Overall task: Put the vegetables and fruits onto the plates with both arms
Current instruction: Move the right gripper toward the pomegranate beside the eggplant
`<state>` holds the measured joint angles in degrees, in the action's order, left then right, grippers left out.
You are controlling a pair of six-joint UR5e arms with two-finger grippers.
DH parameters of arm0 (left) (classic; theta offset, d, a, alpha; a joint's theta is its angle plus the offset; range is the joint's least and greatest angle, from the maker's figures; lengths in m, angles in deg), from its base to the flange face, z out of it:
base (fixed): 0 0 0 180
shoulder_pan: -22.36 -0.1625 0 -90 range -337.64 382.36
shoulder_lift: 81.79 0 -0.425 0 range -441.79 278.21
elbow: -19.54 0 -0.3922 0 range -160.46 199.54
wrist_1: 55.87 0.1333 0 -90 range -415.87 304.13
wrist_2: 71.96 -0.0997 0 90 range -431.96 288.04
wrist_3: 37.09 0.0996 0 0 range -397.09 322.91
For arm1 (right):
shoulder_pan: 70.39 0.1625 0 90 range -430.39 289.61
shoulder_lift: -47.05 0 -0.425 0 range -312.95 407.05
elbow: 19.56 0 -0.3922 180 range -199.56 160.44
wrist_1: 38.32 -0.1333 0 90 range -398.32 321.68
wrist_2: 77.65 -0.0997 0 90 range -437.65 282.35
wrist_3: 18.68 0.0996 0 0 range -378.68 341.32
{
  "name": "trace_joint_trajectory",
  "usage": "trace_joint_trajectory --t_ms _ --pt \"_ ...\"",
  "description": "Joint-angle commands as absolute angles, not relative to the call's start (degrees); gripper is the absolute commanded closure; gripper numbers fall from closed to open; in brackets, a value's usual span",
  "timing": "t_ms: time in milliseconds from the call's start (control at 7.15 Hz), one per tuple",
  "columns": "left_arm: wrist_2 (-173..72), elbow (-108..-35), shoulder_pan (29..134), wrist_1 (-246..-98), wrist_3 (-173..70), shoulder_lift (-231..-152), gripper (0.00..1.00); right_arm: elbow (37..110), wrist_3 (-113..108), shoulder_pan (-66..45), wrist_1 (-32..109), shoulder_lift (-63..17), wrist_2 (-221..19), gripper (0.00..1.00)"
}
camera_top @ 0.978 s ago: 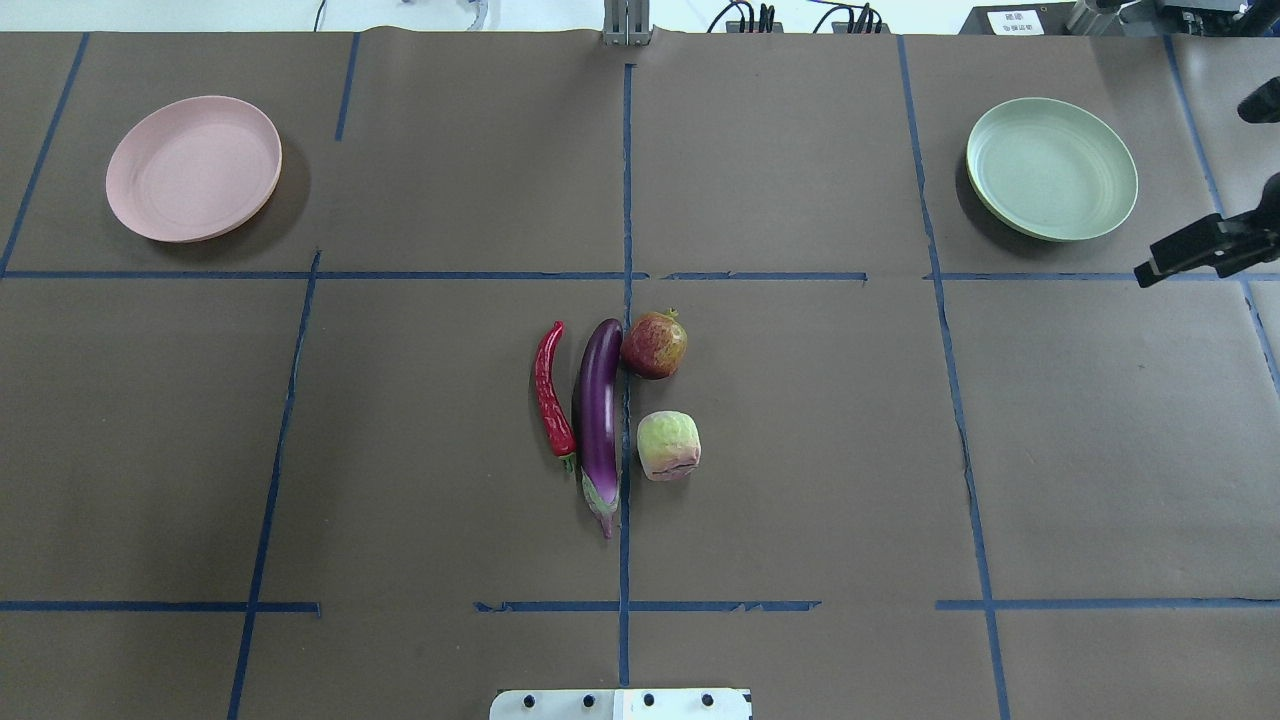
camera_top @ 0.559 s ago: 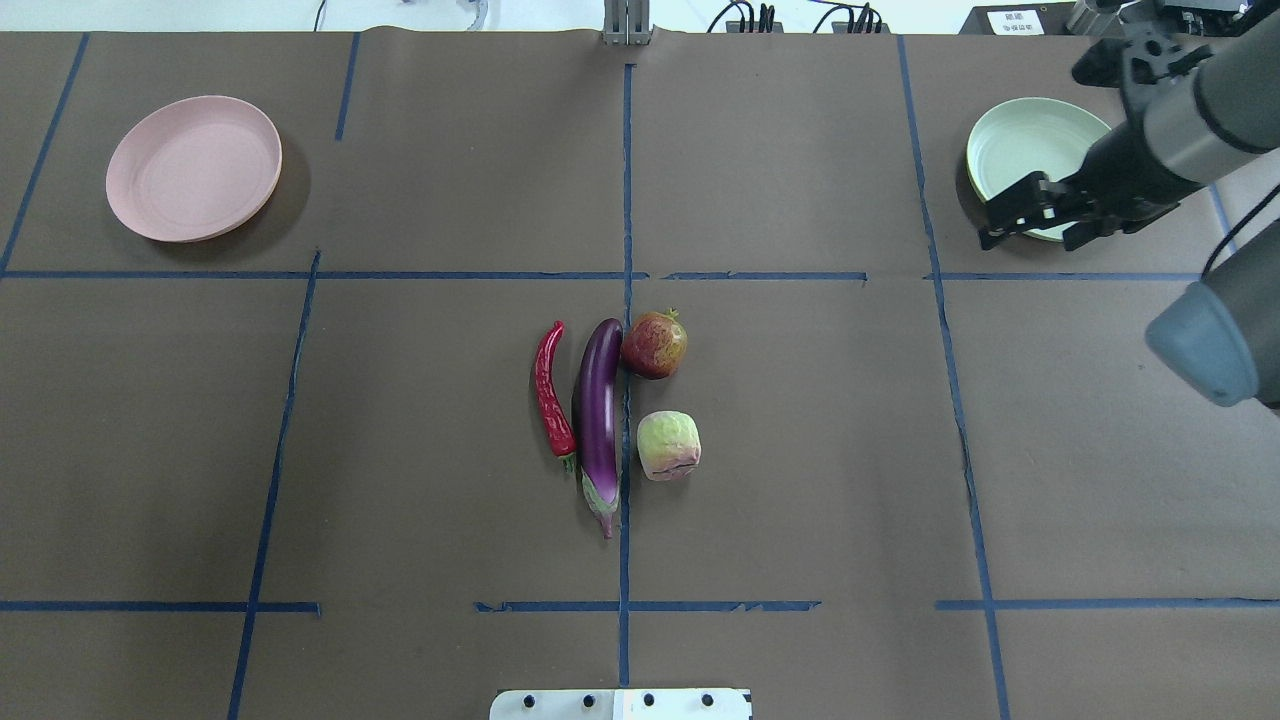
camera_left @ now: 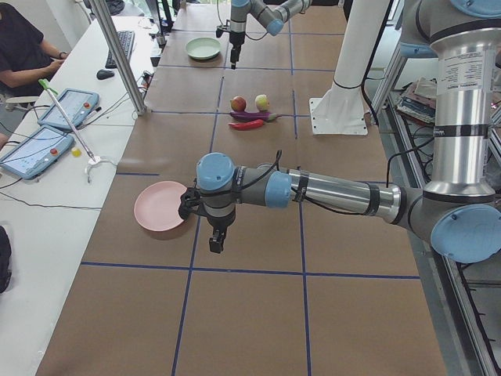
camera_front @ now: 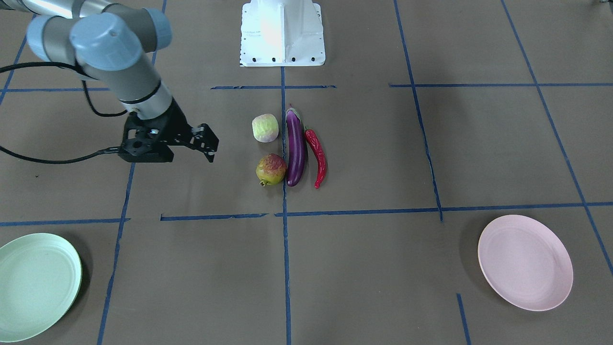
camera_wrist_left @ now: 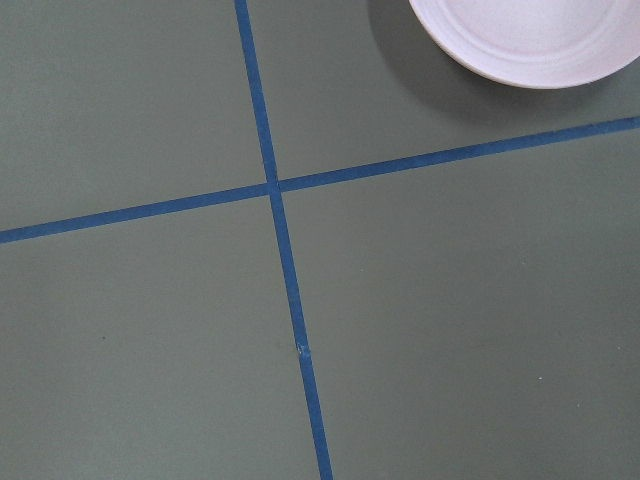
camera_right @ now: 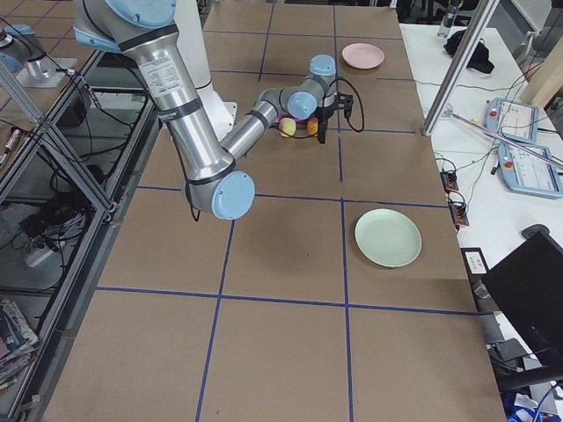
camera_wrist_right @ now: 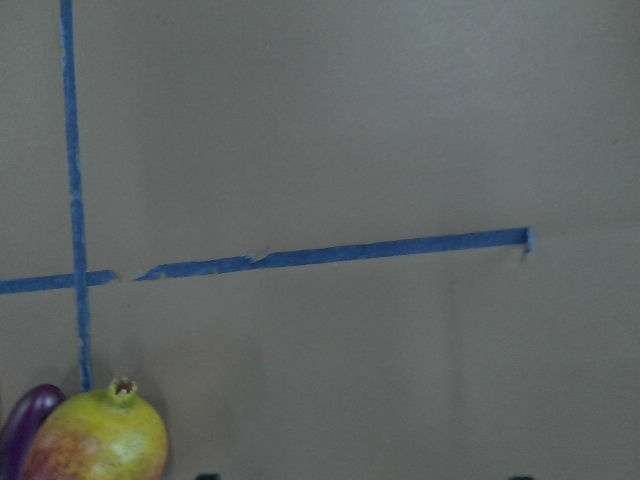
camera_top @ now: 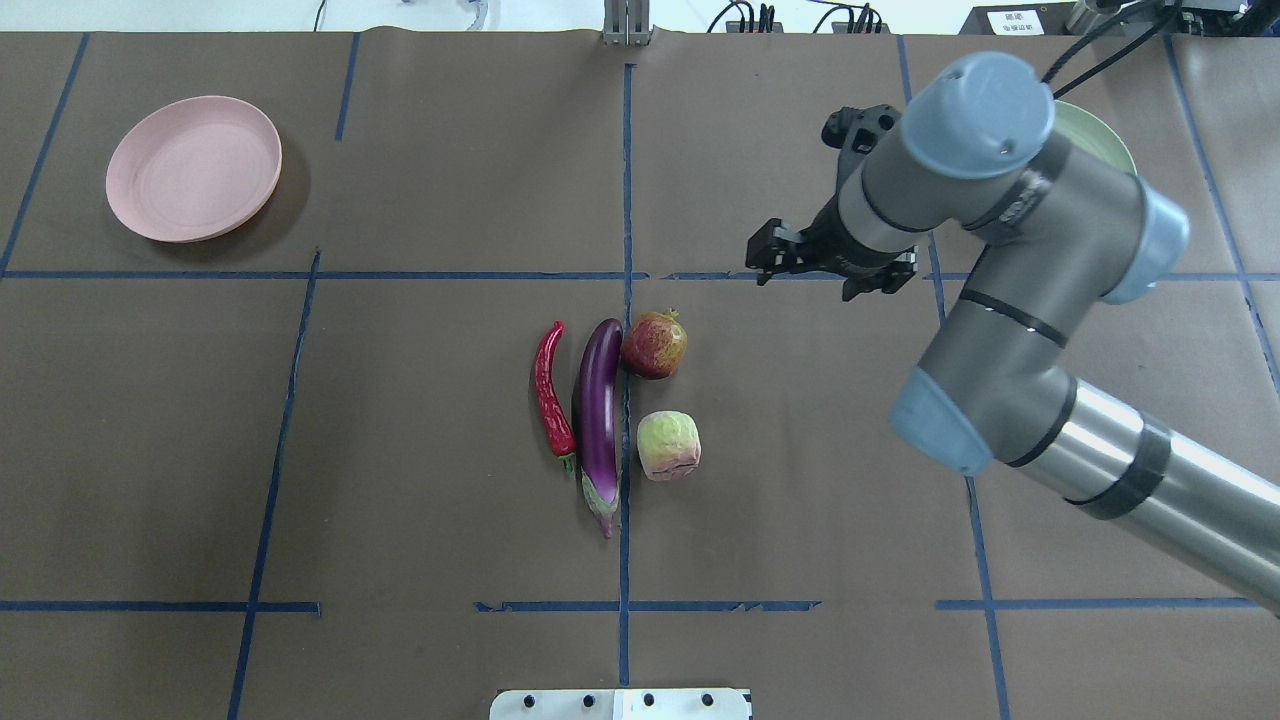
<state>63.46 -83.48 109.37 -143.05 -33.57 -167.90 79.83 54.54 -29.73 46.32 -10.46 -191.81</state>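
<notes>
Brown paper ruled by blue tape lines (camera_top: 272,470) covers the counter (camera_top: 400,480). At its centre four items lie in a tight group. The purple eggplant (camera_top: 597,410) lies along the middle tape line, its stem cap toward the robot. The red chili pepper (camera_top: 550,395) lies just beside it on the robot's left. The red-and-yellow-green fruit (camera_top: 654,345) touches the eggplant's far end on the right, and the pale green, pink-tinged fruit (camera_top: 668,445) sits just beside the eggplant, nearer the robot. The pink plate (camera_top: 194,168) lies at the far left, the mint green plate (camera_front: 33,285) at the far right, both well apart from the group. The right arm (camera_top: 1000,300) reaches over the bare counter toward the group. Its right gripper (camera_top: 805,268) hangs over the counter near the red-and-yellow-green fruit, fingers spread and grasping nothing. The left gripper (camera_left: 216,241) hangs just beside the pink plate; whether it is released or clenched cannot be told.
</notes>
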Motion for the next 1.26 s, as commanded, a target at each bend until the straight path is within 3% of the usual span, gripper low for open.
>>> trace_joint_trajectory --t_ms 0,419,1118 --pt "63.48 -83.39 109.37 -143.33 -33.57 -167.92 0.0 73.45 63.73 -34.7 46.41 -3.16 -186.47 0.0" --pt "63.48 -83.3 109.37 -143.33 -33.57 -167.92 0.0 64.92 69.99 -36.9 46.67 4.06 -183.3 0.0" --pt "63.48 -83.64 109.37 -143.33 -33.75 -167.83 0.0 62.11 70.0 -40.6 46.67 4.06 -179.26 0.0"
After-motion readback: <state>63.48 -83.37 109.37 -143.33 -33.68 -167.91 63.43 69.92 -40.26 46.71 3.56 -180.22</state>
